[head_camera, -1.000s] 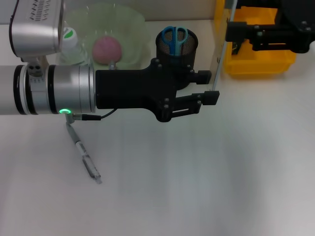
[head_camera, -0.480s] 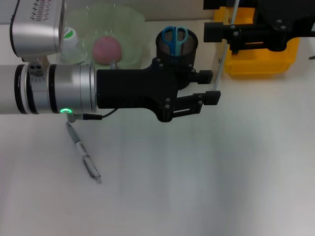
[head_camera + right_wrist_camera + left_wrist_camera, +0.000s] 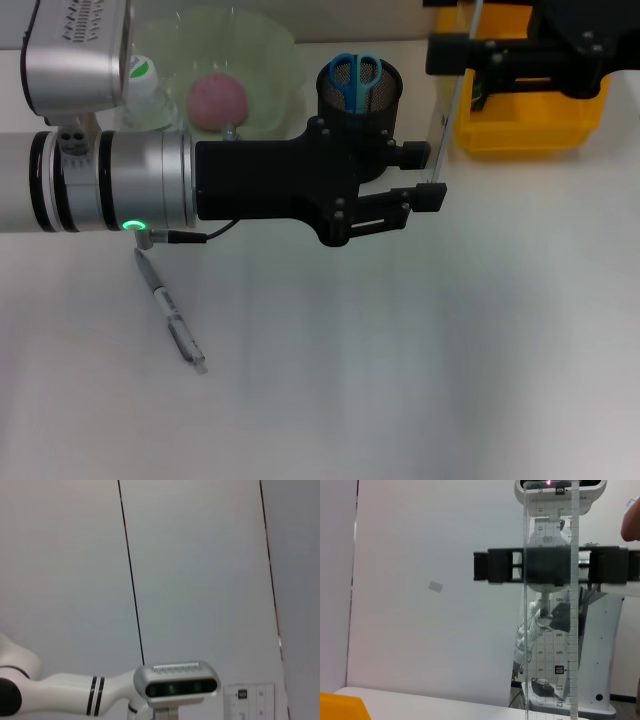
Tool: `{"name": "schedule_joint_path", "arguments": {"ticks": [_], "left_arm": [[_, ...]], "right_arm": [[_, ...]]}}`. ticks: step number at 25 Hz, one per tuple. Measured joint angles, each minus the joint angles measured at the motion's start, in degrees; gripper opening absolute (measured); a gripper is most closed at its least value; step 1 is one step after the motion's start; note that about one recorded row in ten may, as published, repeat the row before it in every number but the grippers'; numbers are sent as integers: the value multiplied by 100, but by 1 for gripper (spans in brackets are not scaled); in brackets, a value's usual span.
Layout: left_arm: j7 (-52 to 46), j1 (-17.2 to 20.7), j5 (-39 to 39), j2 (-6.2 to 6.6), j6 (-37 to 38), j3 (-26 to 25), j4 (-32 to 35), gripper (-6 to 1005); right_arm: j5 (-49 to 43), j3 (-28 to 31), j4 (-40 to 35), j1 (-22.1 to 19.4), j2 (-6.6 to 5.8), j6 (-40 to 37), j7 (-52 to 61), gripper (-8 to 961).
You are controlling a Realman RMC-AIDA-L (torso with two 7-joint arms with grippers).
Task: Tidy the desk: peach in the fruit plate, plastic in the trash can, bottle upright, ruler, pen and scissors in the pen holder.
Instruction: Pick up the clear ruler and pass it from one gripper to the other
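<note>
The white tabletop point(image 3: 420, 360) fills most of the head view. The left arm reaches across the middle of the frame, and its black left pincer point(image 3: 425, 178) has its fingers apart. The clear ruler point(image 3: 447, 120) is held between those fingers. In the left wrist view the ruler point(image 3: 551, 605) is see-through, with black numbers and small marks. The right pincer point(image 3: 448, 55) is at the upper right and is open and empty.

Behind it sits a yellow trash can point(image 3: 530, 125). At the upper left is a pale green fruit plate point(image 3: 265, 50) with a pink peach point(image 3: 217, 98) inside. A bottle point(image 3: 143, 95) with a green cap stands just beside the plate. The black mesh pen holder point(image 3: 361, 98) holds blue scissors point(image 3: 355, 78). A thin grey pen point(image 3: 172, 317) lies flat at the lower left.
</note>
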Motion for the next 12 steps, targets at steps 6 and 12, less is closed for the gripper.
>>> {"name": "schedule_joint_path", "arguments": {"ticks": [6, 12], "left_arm": [[0, 8, 0, 0, 1, 9, -7, 459], [1, 9, 1, -8, 3, 20, -10, 461]], "right_arm": [[170, 0, -10, -49, 0, -30, -12, 644], [173, 0, -12, -50, 0, -31, -15, 578]]}}
